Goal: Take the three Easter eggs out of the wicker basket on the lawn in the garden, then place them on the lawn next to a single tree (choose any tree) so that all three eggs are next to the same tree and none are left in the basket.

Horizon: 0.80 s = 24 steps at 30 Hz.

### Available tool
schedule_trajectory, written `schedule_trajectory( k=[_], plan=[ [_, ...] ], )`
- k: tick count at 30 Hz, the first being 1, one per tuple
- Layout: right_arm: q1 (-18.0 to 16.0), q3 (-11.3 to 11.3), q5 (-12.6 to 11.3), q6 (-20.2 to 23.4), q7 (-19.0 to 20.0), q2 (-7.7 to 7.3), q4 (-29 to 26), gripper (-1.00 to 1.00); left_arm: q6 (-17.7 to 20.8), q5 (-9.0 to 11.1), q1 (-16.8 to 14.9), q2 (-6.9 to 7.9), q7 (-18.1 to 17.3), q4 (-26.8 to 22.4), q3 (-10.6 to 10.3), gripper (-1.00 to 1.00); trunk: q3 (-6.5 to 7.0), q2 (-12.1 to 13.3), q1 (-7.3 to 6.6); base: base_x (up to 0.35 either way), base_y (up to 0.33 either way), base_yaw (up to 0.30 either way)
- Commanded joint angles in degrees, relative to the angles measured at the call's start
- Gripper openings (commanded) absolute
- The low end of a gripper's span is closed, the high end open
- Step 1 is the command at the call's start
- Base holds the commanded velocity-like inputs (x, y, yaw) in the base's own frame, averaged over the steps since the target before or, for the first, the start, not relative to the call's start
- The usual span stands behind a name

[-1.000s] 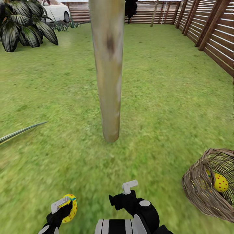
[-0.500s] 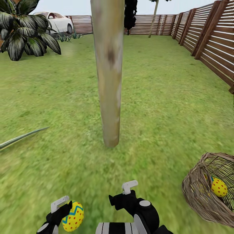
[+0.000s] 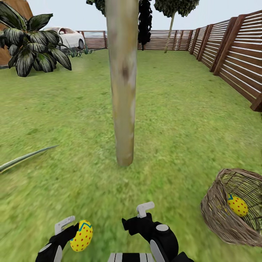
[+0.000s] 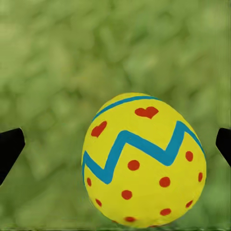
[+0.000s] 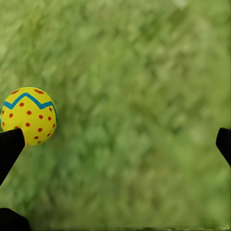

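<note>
Left pincer (image 3: 72,233) beside egg (image 3: 81,235), trunk (image 3: 123,91) ahead, basket (image 3: 233,207) right

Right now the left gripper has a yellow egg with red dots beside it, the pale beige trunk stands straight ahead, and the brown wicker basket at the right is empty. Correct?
Not quite: the brown wicker basket is not empty. The head view shows a yellow dotted egg inside it. The rest stands: the left gripper has a yellow egg with red dots beside it, and the pale beige trunk stands ahead.
</note>
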Motion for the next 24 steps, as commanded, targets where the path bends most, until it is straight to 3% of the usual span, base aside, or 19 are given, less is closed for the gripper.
schedule_trajectory(
  k=[1, 24],
  plan=[
    [-0.04, 0.07, -0.62, 0.21, -0.59, 0.0, -0.06, 1.0, 0.26, -0.53, -0.03, -0.14, -0.43, -0.38, 0.32, 1.0, 0.19, -0.01, -0.07, -0.334, 0.0, -0.014],
    [-0.04, 0.16, -0.6, 0.21, -0.58, 0.06, 0.4, 1.0, 0.38, -0.55, 0.16, -0.45, -0.35, -1.69, 0.27, 1.0, 6.51, 0.3, -0.66, -0.027, 0.0, -0.216]
  ],
)
